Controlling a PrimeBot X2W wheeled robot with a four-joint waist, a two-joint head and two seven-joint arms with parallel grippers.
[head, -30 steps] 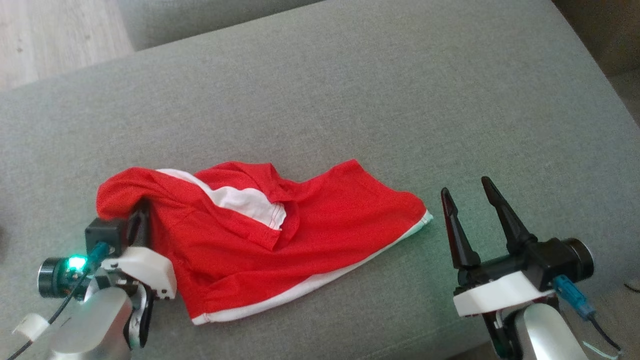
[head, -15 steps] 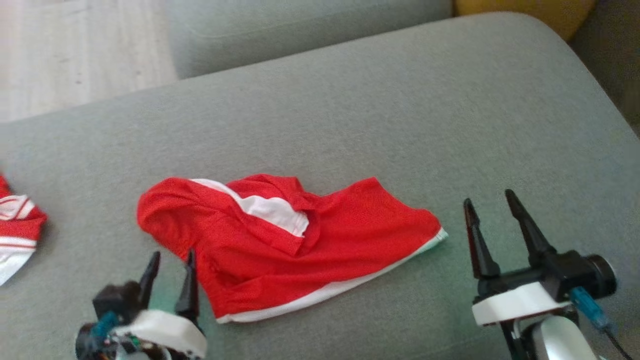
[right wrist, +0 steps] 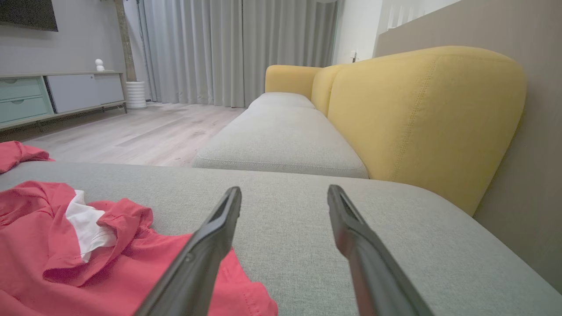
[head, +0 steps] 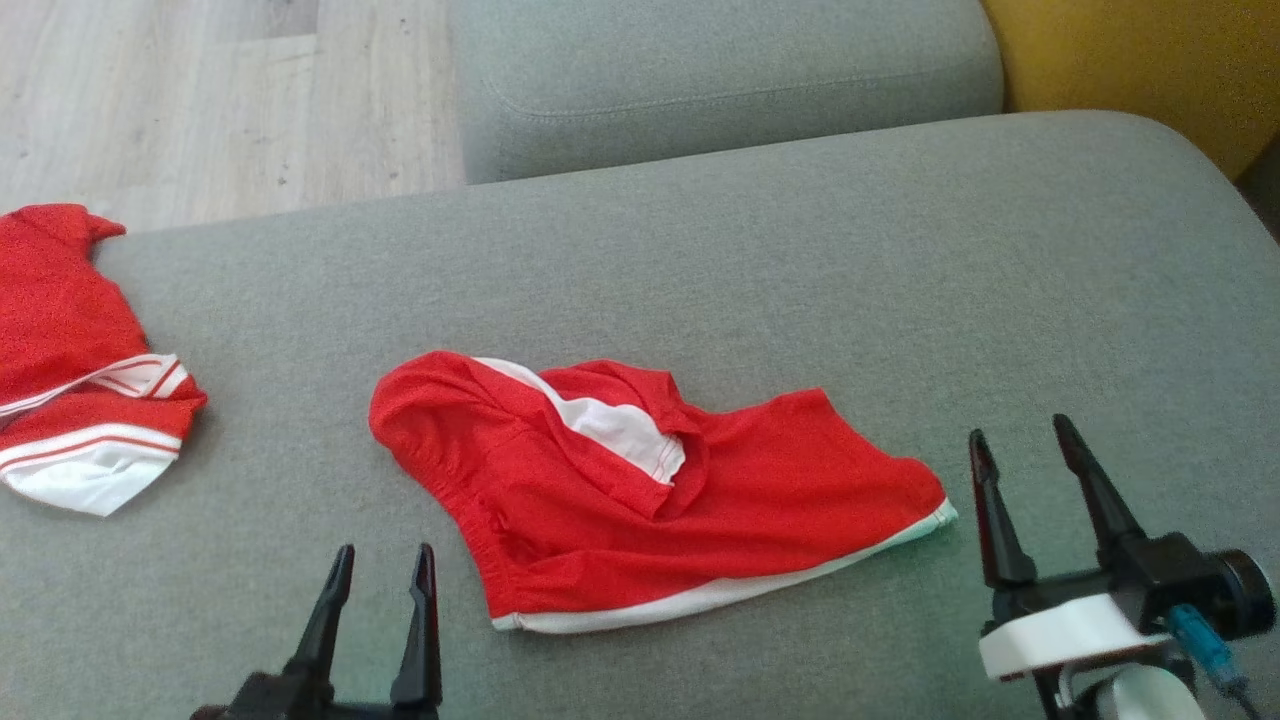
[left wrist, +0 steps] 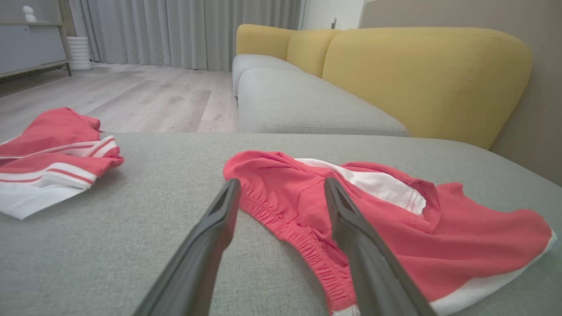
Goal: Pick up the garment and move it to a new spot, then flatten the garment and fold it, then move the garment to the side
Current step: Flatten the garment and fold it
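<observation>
Across a broad grey seat cushion (head: 800, 250), bare upholstery well ahead of both sets of fingers, its rounded edge off beyond the right gripper (head: 1018, 428). Crumpled between the two grippers and touching neither, a red garment (head: 780, 500). Well out past the left gripper (head: 385, 550), near the cushion's edge, a second red garment (head: 70, 330). Both pairs of fingers spread wide, pinching nothing. Probably flattening next: best to take the elastic waistband (left wrist: 303, 245) just ahead of the left fingers and the white-trimmed hem corner (head: 935, 517) beside the right, then draw apart, clear of the neighbouring pile.
</observation>
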